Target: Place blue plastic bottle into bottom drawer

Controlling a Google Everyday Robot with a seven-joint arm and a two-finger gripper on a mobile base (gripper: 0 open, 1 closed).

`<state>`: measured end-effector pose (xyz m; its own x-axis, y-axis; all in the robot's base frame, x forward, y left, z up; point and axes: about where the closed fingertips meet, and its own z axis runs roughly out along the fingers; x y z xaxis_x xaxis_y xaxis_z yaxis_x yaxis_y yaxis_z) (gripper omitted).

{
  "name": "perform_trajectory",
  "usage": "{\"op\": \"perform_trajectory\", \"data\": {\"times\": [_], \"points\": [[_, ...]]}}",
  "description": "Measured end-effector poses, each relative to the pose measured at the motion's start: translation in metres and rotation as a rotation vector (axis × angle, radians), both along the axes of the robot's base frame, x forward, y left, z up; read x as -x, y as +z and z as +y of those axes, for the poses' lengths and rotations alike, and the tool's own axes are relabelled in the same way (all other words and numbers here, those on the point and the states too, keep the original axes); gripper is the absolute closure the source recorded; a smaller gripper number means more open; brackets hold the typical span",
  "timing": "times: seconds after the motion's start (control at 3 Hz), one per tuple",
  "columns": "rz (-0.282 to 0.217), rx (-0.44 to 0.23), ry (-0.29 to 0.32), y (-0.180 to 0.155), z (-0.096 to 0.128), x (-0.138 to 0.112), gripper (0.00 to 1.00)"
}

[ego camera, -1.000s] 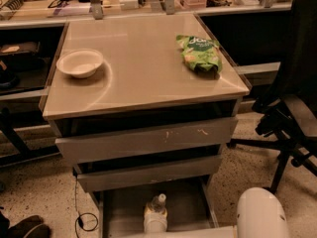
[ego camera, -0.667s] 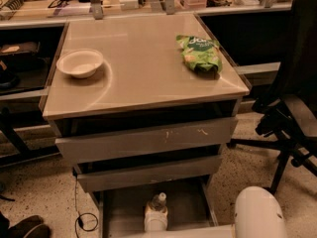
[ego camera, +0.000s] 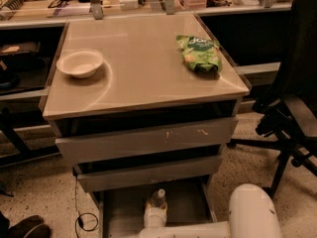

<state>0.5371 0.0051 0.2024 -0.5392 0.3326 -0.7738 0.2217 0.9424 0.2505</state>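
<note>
The blue plastic bottle [ego camera: 158,198] stands upright in the open bottom drawer [ego camera: 119,212], below the two shut drawers with scratched grey fronts. Only its neck and cap show. My gripper [ego camera: 155,216] is a white piece around the bottle's upper body, low in the drawer. My white forearm [ego camera: 188,230] runs to it from the right along the bottom edge of the view, and hides the bottle's label and base.
A white bowl [ego camera: 79,63] sits at the left of the cabinet top [ego camera: 143,78], and a green snack bag [ego camera: 199,53] at the right. My white elbow [ego camera: 252,214] is at the lower right. A black office chair [ego camera: 292,118] stands to the right. Cluttered shelves run behind.
My white elbow has shifted slightly left. The bottle and gripper have moved slightly toward the back of the bottom drawer.
</note>
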Motion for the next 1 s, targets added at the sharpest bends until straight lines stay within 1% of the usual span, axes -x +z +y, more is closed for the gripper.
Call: {"op": "perform_trajectory", "data": {"times": [0.67,1.0], "points": [[-0.016,0.029,-0.006,-0.009,0.003,-0.014,1.0],[-0.013,0.069,-0.01,-0.016,0.005,-0.012,1.0]]}}
